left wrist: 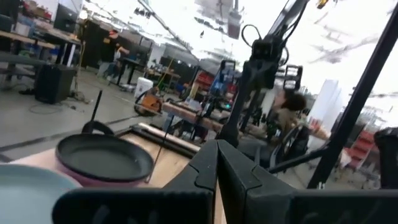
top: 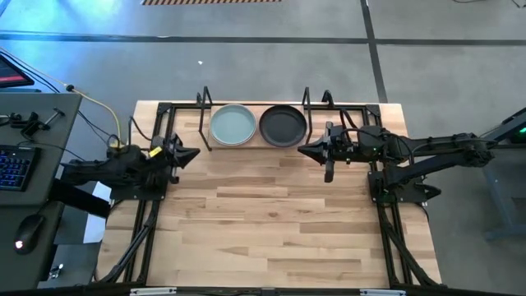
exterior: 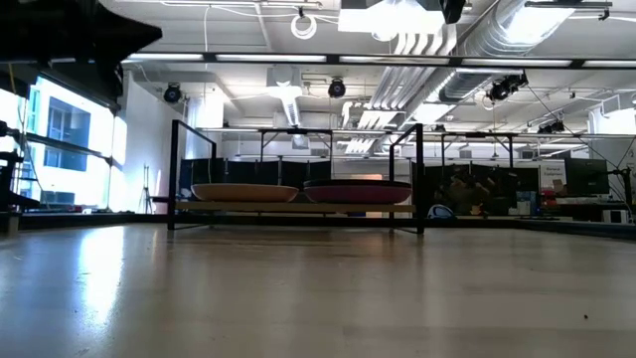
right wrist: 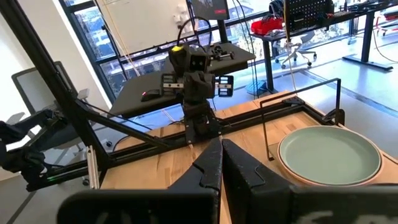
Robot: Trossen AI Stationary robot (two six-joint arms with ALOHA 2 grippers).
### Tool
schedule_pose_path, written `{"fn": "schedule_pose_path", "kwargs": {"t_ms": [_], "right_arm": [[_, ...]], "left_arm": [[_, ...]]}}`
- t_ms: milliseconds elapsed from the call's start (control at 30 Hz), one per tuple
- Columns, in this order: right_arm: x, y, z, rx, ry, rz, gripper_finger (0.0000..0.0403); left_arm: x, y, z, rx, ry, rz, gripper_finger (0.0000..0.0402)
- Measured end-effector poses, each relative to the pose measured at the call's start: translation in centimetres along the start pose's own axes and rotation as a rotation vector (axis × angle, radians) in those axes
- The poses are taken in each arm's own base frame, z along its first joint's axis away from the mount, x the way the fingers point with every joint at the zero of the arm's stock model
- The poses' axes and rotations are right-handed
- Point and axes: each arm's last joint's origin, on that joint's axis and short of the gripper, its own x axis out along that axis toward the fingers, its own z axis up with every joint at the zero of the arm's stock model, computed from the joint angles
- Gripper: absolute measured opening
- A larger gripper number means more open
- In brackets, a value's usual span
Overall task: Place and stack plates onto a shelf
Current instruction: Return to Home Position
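Observation:
The shelf (top: 204, 100), a wooden board in a black wire frame, stands at the table's far edge. On it lie the pale blue-green plate (top: 231, 126) on the left and the black plate (top: 283, 125) on the right. The black plate (left wrist: 102, 157) rests on the pink plate (left wrist: 93, 182). Under the pale plate (right wrist: 329, 152) another rim (right wrist: 298, 178) shows; its colour is tan-orange. My left gripper (top: 193, 154) hovers shut near the shelf's left end. My right gripper (top: 302, 150) hovers shut just near of the black plate.
The other arm's black base frames (top: 148, 214) (top: 394, 222) run along the table's left and right sides. A desk with keyboard and mouse (top: 16, 164) stands left of the table. Bare wooden tabletop (top: 271, 222) stretches from the shelf to the near edge.

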Motion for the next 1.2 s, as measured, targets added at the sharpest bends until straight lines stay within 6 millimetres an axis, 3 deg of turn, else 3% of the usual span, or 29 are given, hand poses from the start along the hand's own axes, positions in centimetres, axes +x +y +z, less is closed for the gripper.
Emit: {"fn": "schedule_pose_path", "kwargs": {"t_ms": [200, 933, 1200], "right_arm": [[0.0, 0.0, -0.1, 0.010, 0.007, -0.002, 0.0000], [0.0, -0.1, -0.4, 0.006, 0.038, -0.006, 0.0000], [-0.4, 0.0, -0.2, -0.007, 0.043, 0.018, 0.0000]], "left_arm": [[0.2, 0.6, -2.0, -0.045, -0.054, -0.017, 0.0000], [0.1, 1.1, -4.1, 0.049, 0.180, 0.005, 0.0000], [0.0, 1.0, -4.2, 0.117, 0.193, -0.028, 0.0000]]}}
